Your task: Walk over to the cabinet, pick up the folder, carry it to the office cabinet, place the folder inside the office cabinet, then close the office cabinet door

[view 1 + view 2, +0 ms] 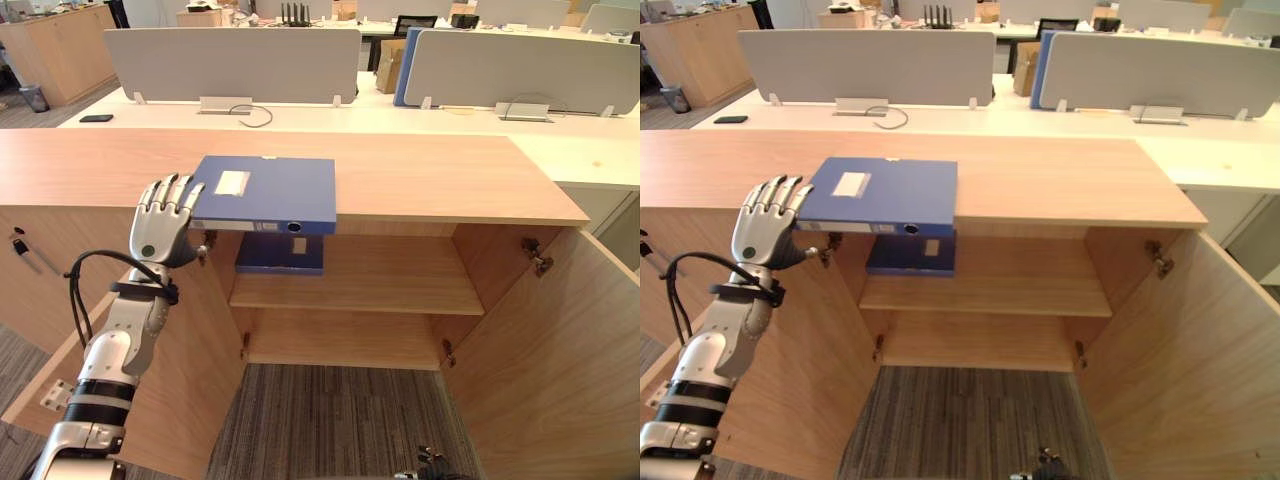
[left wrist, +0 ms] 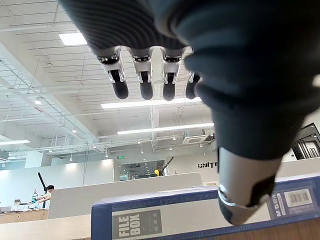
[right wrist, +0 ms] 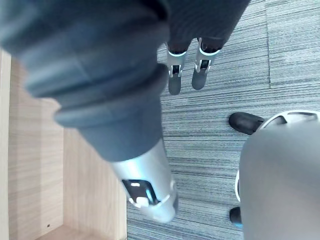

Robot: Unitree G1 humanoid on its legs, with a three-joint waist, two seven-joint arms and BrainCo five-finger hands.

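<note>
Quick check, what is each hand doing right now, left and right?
Left hand: open, fingers straight at the left edge of the blue folder.
Right hand: open, empty, over the carpet.

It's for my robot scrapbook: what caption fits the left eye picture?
Open left hand beside the blue folder overhanging the open wooden cabinet, a second folder shelved inside.
</note>
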